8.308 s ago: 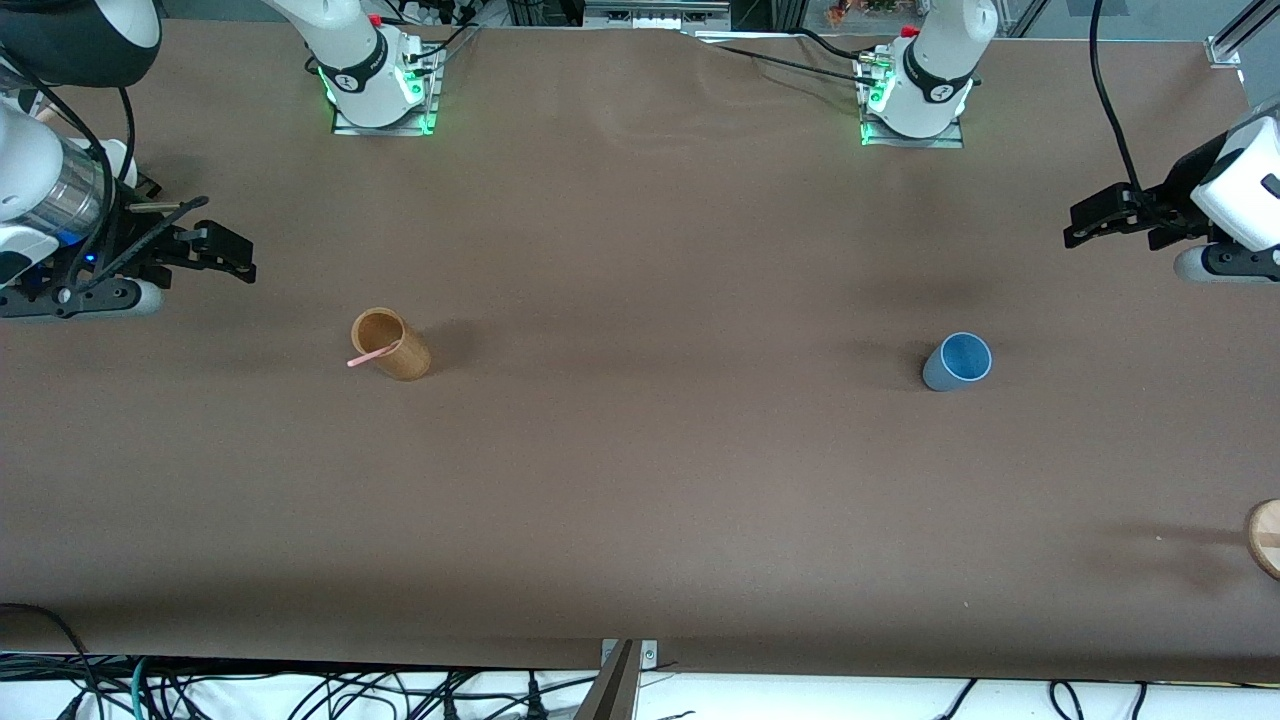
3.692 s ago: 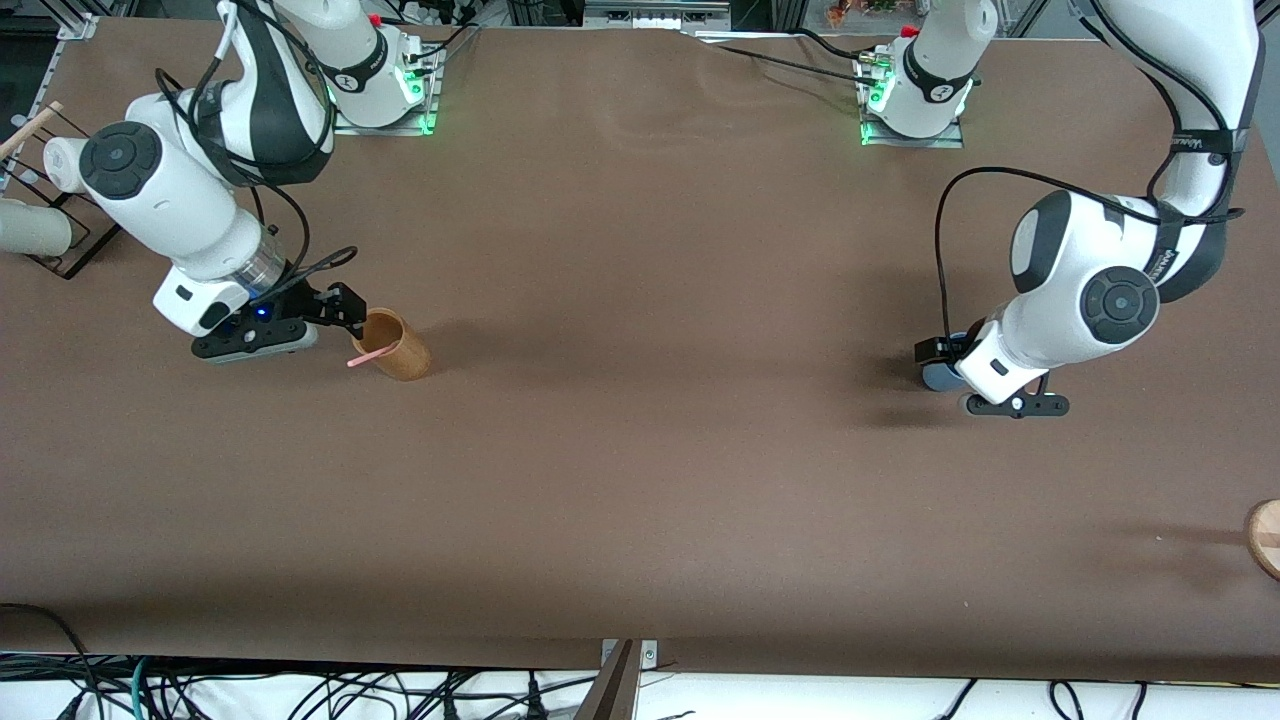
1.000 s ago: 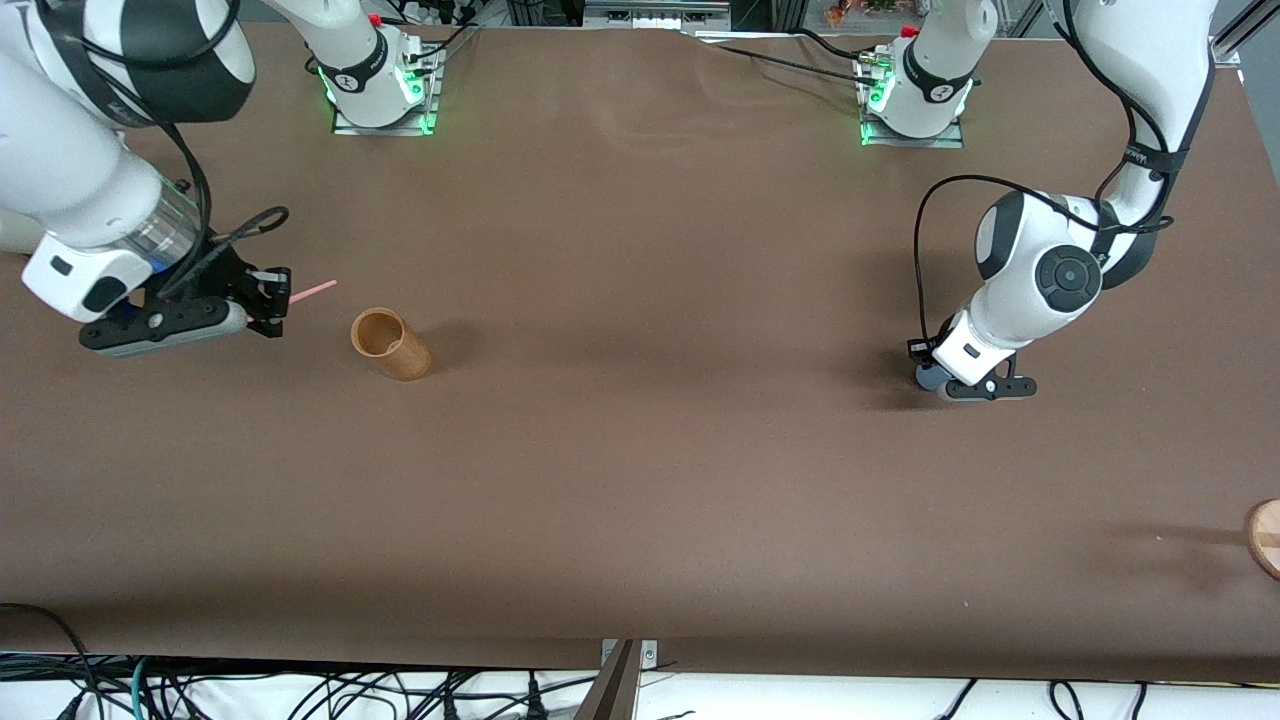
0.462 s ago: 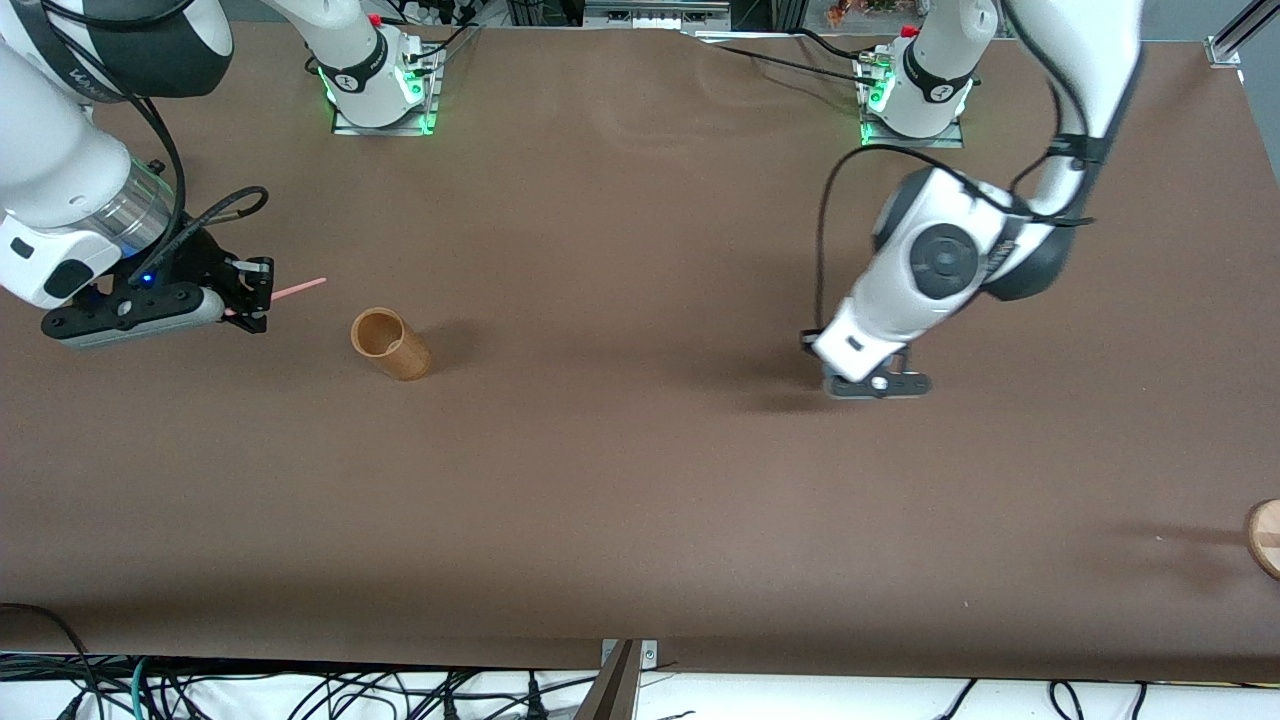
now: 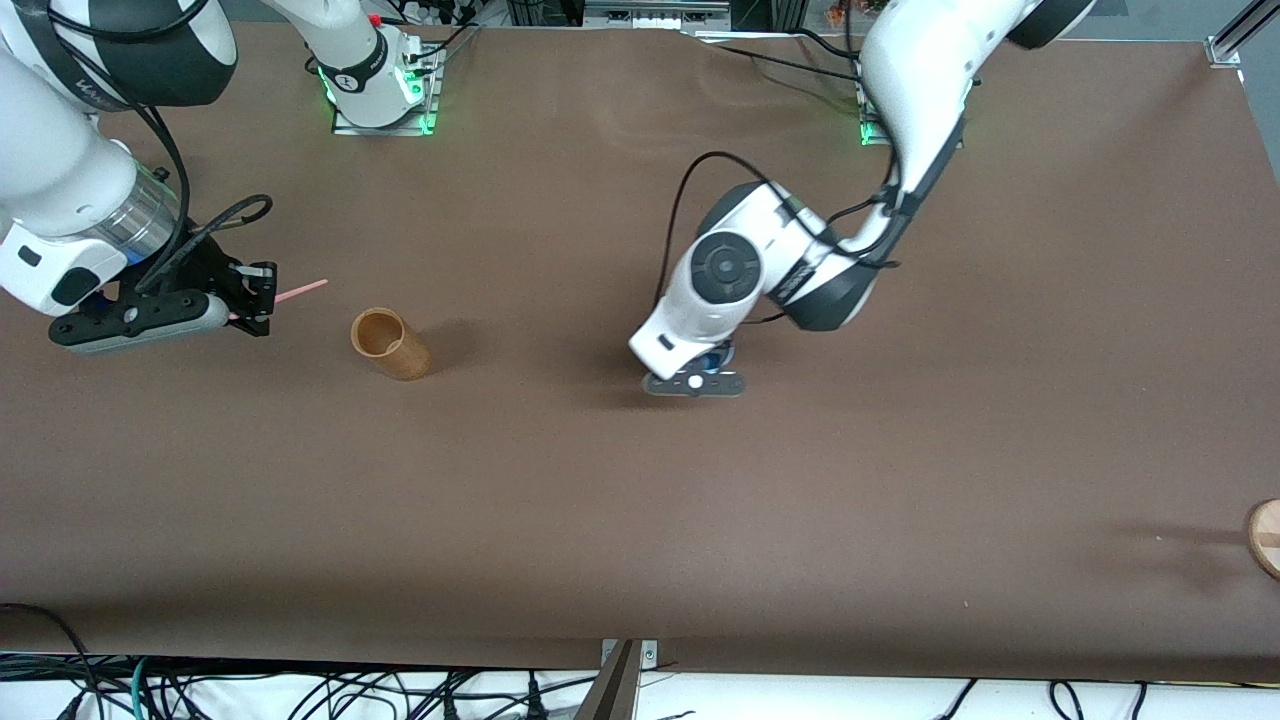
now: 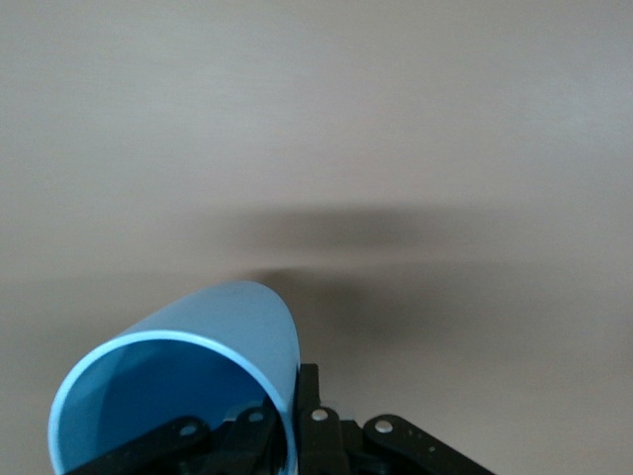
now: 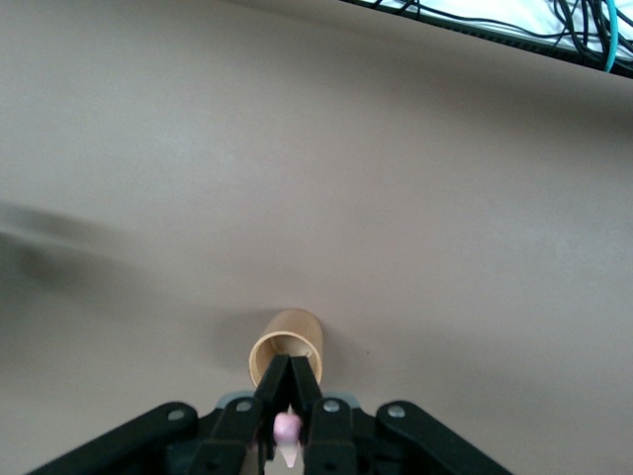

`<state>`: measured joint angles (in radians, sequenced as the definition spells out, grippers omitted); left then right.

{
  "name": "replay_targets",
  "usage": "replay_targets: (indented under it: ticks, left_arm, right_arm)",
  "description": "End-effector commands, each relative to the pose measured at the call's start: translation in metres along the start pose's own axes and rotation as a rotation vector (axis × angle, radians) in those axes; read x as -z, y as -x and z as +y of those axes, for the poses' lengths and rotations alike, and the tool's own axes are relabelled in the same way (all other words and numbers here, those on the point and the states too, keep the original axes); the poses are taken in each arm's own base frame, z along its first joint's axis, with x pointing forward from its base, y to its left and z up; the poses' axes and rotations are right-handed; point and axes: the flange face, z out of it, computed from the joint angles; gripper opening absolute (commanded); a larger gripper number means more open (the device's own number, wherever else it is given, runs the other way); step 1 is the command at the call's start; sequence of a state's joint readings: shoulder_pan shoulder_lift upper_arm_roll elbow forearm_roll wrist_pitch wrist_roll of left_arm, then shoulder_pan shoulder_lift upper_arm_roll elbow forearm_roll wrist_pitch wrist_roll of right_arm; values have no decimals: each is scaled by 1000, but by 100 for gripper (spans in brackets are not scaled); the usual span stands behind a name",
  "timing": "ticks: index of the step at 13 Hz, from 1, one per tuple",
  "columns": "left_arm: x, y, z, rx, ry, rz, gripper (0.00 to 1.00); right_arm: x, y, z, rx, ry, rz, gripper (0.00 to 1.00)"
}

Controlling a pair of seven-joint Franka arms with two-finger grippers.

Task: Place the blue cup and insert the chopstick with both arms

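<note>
Brown bench (image 5: 600, 520): the light, stiff blue cup (image 6: 188, 366) is clamped at its rim by the left pincer (image 5: 706, 366); the thin chopstick (image 5: 300, 290) is pinched endwise by the right pincer (image 5: 262, 300) beside the wooden holder (image 5: 390, 344).

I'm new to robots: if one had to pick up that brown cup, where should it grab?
Probably by the rim wall, from above: the brown cup stands upright and open-topped, alone on the table, so one finger could go inside and one outside.

A brown cloth (image 5: 640, 520) is covering the whole table, wrinkling slightly near the top edge. Cables (image 5: 300, 690) are trailing along a white floor below it. Green lights (image 5: 425, 120) are glowing on the mounting plates.
</note>
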<state>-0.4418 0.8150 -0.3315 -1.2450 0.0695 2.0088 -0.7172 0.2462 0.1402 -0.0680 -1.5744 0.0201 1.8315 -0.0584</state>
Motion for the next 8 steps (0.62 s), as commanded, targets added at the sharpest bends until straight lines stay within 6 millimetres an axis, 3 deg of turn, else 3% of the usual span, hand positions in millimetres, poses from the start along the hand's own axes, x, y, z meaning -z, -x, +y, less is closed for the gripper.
replay_targets:
  ticks: [1, 6, 7, 8]
  left_arm:
    - [-18, -13, 26, 6, 13, -2, 0]
    - [-49, -10, 28, 83, -17, -7, 1]
    - [-49, -10, 28, 92, -17, -7, 32]
    - [-48, -10, 29, 115, -14, -7, 48]
  right_arm:
    - [2, -3, 2, 10, -4, -11, 0]
    - [-2, -3, -3, 1, -7, -17, 0]
    - [-1, -4, -5, 1, -7, -15, 0]
    - [-2, -4, -6, 1, -8, -17, 0]
